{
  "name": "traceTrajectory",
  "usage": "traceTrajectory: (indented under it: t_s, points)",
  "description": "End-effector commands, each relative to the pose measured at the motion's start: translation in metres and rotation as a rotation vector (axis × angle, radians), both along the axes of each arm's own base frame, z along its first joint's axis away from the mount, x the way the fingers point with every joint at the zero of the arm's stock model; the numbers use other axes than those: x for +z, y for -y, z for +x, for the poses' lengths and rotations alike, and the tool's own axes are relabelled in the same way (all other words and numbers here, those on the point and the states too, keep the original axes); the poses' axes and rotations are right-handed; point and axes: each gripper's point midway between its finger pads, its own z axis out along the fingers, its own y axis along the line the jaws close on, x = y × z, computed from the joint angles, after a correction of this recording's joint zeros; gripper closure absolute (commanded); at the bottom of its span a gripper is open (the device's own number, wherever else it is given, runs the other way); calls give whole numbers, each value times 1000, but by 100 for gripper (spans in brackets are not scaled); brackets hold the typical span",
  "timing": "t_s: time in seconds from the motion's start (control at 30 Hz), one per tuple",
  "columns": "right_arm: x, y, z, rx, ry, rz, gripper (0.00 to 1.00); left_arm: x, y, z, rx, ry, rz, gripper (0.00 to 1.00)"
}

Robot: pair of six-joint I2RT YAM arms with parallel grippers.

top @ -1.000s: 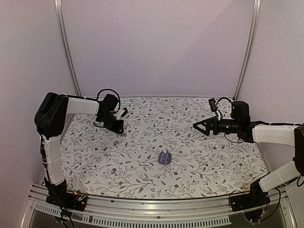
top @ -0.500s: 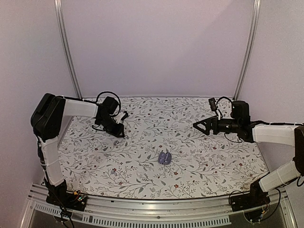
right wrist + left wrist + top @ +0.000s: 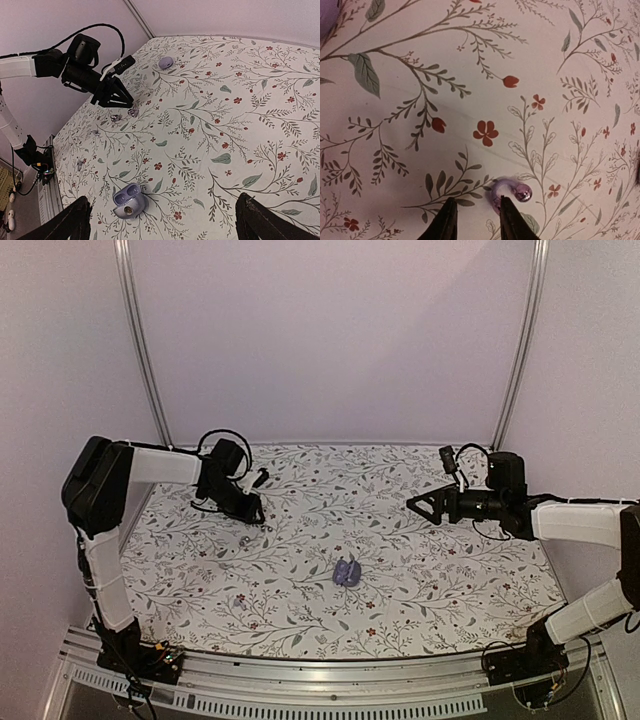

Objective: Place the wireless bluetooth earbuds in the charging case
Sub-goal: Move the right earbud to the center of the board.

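The left gripper (image 3: 477, 222) hangs low over the flowered cloth (image 3: 470, 75) at the far left of the table, its 2 fingers a narrow gap apart with nothing between them. We see 1 earbud (image 3: 510, 192), glossy and lavender, lying on the cloth just beside the tip of 1 finger and outside the gap; we cannot tell whether bud and finger touch. A second earbud (image 3: 116, 118) lies close by on the cloth, a little nearer the arms' bases, clear of the fingers.

The charging case (image 3: 347, 571) sits open near the middle of the cloth, toward the near edge, its 2 round lavender halves side by side and facing up. Seen from the right wrist, its hollows hold no earbud. It lies well apart from both earbuds and from either gripper.

On the right side the right gripper (image 3: 420, 505) is held above the cloth, level and pointing toward the middle of the table. We see its jaws spread wide and empty, with the printed leaves, red flowers and the charging case in view beyond and between them. The case lies in front of it and lower.
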Motion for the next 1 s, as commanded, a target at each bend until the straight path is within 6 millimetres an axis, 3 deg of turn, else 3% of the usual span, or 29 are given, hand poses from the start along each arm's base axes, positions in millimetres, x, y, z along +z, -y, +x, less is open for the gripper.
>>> traceTrajectory:
  t_s: [0.0, 0.17, 0.6, 0.97]
  points:
    - [12, -4, -2, 20, 29, 11, 1, 9, 10, 11, -21, 31, -58, 70]
    - [13, -4, -1, 21, 29, 11, 1, -4, 11, 9, -32, -2, -44, 70]
    - [14, -4, -1, 18, 35, 7, 1, -23, 17, -23, -79, -39, 68, 71]
    - [16, -1, -2, 9, 50, 1, 1, -29, 16, -46, -98, -61, 112, 74]
